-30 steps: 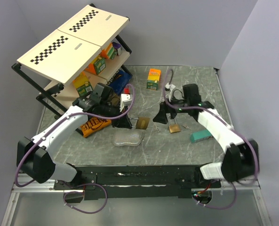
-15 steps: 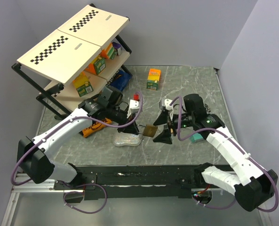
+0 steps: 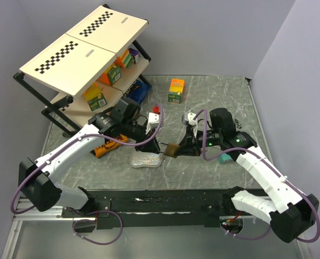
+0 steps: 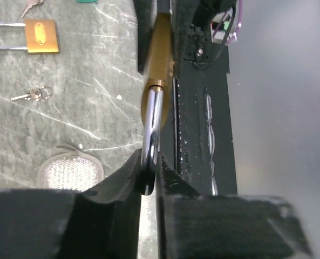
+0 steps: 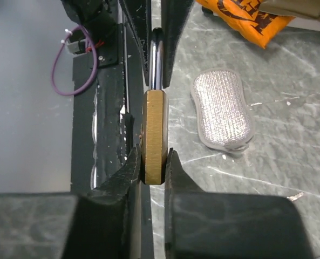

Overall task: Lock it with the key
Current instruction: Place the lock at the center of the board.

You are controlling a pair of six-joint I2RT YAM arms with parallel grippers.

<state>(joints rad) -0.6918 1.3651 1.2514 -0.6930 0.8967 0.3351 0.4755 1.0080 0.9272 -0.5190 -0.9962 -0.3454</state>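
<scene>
A brass padlock [image 3: 172, 149] hangs in the air between both arms, above the table's front middle. My left gripper [image 4: 150, 162] is shut on its steel shackle [image 4: 153, 124], which fills the gap between the jaws. From the opposite side, my right gripper [image 5: 153, 156] is shut on the flat brass body [image 5: 154, 135]. A small key on a ring [image 4: 33, 94] lies on the marble table in the left wrist view, apart from both grippers. A second brass padlock [image 4: 41, 36] lies beyond it with its shackle out.
A silver mesh pad [image 3: 146, 159] lies under the left gripper, with an orange snack bag [image 3: 103, 147] to its left. A teal block [image 3: 224, 157] sits by the right arm. An orange-green box [image 3: 176, 90] stands at the back. The slanted shelf rack [image 3: 84, 59] fills the back left.
The left arm carried the padlock toward the front middle. The right gripper came over wide open and has now closed on the brass body.
</scene>
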